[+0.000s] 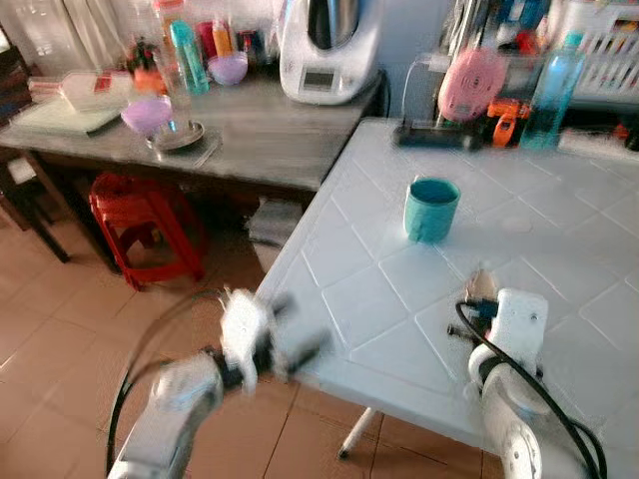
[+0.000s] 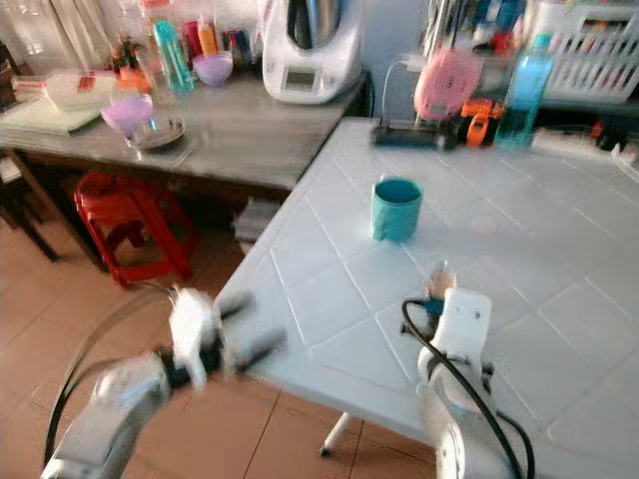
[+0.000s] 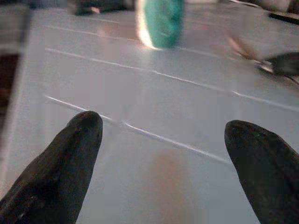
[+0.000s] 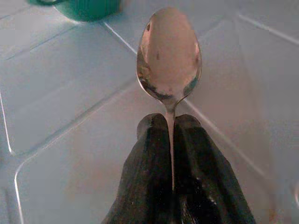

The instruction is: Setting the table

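Currently gripping a spoon [image 4: 169, 60] by its handle in the right gripper [image 4: 170, 123], both black fingers pressed tight together on the thin stem, bowl sticking out ahead and hovering over the white tiled table [image 1: 559, 259]. Carrying it toward the teal mug [image 1: 431, 208], standing upright on the table at about 11 o'clock from the spoon, near but well apart from it. Holding the left gripper [image 3: 163, 135] wide apart and empty, its fingers [image 3: 70, 154] spread over the near table edge, the mug lying ahead at roughly 12 o'clock in the left wrist view; blurring in the head views, so probably moving. Judging the setting as only partly done: mug already placed, spoon not yet laid down, no plate or other cutlery to be seen on the tiled top. Probably lowering the spoon beside the mug next. Leaving the grey side counter [image 1: 270, 140] at 10 o'clock cluttered with bottles, bowls and a white appliance [image 1: 329, 50].
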{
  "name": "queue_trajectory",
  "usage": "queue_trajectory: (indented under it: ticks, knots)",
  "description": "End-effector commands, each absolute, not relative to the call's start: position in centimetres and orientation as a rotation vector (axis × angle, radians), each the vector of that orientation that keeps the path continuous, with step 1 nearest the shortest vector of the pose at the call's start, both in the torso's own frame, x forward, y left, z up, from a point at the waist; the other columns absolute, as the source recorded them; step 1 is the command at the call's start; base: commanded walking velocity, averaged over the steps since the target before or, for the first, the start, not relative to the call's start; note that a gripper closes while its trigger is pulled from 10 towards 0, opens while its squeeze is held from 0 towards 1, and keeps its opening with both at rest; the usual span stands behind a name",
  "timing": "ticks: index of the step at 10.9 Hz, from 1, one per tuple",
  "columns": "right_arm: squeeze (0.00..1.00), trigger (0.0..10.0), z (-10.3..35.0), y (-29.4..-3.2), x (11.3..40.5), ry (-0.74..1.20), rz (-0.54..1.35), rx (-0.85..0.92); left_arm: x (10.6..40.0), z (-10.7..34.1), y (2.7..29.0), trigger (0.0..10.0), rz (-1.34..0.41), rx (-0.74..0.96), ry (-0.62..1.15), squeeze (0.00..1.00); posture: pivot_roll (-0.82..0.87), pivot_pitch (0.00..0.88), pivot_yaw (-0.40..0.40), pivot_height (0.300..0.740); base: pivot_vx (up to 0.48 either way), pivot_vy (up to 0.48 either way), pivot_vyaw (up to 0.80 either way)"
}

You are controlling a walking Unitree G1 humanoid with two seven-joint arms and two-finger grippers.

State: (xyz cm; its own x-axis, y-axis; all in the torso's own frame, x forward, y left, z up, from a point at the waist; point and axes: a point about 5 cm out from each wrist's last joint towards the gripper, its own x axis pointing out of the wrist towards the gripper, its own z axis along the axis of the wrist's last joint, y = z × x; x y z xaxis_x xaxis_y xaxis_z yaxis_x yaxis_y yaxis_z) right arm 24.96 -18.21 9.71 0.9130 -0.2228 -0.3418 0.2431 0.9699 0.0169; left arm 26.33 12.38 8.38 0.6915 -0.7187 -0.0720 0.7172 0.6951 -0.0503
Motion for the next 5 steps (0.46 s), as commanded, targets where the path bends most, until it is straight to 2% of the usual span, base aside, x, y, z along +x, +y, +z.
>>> queue_trajectory:
  ticks: [1, 2, 5]
  knots:
    - [0.00, 0.1, 10.1, -17.7, 25.2, 0.312, -0.214, 0.041, 26.8, 8.5, 13.2, 10.0, -0.737, -0.009, 0.080, 0.00, -0.02, 0.000, 0.096, 0.740, 0.000, 0.000, 0.00]
    - [0.00, 10.0, 10.7, -17.7, 25.6, 0.265, -0.212, 0.054, 27.4, 8.6, 13.4, 10.0, -0.665, -0.034, 0.063, 0.00, -0.02, 0.000, 0.093, 0.740, 0.000, 0.000, 0.00]
    - [0.00, 10.0, 11.4, -17.8, 25.9, 0.194, -0.191, 0.010, 28.2, 8.4, 13.0, 10.0, -0.602, -0.058, 0.036, 0.00, -0.02, 0.000, 0.085, 0.740, 0.000, 0.000, 0.00]
